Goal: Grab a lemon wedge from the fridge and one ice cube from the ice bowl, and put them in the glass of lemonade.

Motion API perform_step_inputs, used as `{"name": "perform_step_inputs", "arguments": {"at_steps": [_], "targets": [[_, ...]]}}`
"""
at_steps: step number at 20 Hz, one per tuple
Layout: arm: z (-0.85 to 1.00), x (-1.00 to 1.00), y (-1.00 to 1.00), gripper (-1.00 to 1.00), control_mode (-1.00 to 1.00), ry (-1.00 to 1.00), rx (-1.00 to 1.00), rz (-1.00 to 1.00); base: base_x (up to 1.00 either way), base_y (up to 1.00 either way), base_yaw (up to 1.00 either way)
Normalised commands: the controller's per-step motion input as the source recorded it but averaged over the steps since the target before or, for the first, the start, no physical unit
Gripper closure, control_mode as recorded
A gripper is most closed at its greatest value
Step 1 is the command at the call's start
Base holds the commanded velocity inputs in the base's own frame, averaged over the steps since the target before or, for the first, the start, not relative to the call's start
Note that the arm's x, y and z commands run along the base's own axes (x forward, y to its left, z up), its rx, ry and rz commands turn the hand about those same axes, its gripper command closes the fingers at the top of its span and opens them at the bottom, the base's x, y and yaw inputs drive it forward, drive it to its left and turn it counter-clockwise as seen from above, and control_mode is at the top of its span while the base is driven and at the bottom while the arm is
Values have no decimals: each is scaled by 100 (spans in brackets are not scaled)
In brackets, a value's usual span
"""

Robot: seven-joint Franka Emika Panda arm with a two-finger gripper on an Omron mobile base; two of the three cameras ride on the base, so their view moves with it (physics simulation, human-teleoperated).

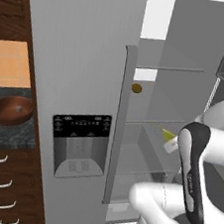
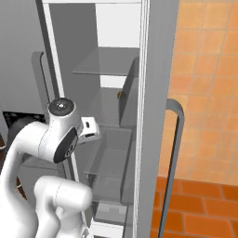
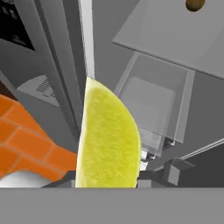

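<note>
Ice bowl (image 1: 10,110) sits on the counter left of the fridge (image 1: 79,70), untouched as far as I can judge. I have the gripper (image 3: 109,181) clamped on the lemon wedge (image 3: 107,140), held in front of the open right compartment. Brown round item (image 1: 136,88) sits on a fridge shelf. Left: wedge to the lemonade, then ice.
</note>
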Motion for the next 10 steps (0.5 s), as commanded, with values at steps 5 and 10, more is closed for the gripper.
{"name": "perform_step_inputs", "arguments": {"at_steps": [5,10], "targets": [[35,-99,21,100,-100,0,-6,0,0,0,0],[0,0,0,100,100,0,0,0,-33,93,1]]}}
